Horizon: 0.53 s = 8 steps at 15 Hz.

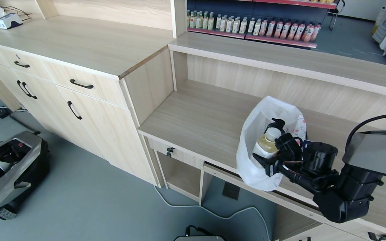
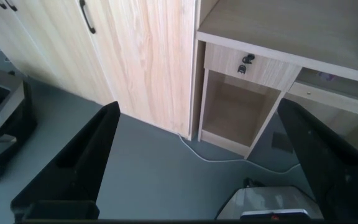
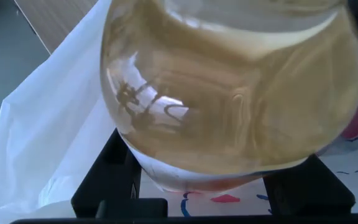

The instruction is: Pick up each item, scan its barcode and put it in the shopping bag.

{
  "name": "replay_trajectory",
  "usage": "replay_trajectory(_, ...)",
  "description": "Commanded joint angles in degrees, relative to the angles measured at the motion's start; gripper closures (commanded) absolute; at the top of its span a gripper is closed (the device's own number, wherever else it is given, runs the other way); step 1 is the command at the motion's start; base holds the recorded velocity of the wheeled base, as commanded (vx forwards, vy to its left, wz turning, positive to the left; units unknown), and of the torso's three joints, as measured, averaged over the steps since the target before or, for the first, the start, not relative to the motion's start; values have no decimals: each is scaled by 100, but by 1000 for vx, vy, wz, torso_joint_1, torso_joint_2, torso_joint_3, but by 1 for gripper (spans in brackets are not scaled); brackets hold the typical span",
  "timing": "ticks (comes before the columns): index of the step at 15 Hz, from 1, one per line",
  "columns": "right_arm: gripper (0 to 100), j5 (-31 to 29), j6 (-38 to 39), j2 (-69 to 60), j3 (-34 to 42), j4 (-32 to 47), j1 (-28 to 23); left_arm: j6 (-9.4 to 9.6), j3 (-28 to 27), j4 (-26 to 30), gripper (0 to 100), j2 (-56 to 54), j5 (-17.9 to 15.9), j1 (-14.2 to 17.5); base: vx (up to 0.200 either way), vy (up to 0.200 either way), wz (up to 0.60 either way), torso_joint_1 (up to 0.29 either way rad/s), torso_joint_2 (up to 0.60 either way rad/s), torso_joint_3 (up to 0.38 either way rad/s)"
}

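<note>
**Bottle at the mouth of the bag: the drop-off step**

We start with the wooden counter (image 1: 206, 117), whose low shelf carries the white shopping bag (image 1: 251, 134) close to its front edge. The bag stands open, its mouth turned up and toward us.

Our right gripper (image 1: 269, 142) is at that mouth, clamped around a bottle (image 1: 263, 144) of pale yellow-brown drink. In the right wrist view the bottle (image 3: 229, 93) sits between the dark fingers (image 3: 110, 180), with the bag's plastic (image 3: 48, 124) right beside it. The bottle's lower part is already inside the bag's rim, and its white cap (image 1: 273, 133) is tilted up and back.

Our left gripper (image 2: 199, 112) hangs over the floor in front of the cabinets, its fingers spread wide with nothing between them.

We judge this to be the bagging step for this bottle; whether its barcode was read we cannot tell. The next move calls for lowering the bottle deeper, so it lands on the bag's floor and does not tip the thin plastic off the shelf edge, then loosening the grip and lifting clear without snagging the rim.
</note>
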Motion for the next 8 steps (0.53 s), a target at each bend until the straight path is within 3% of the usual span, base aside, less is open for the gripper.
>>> replay_trajectory(1,100,8,-8,272,0,-58,-1,1,1,-2,0,-2,1,1,0,0,0,0,0,0)
replay_trajectory(8,100,-9,-43,360,18,-58,-80,1,1,-2,0,-2,1,1,0,0,0,0,0,0)
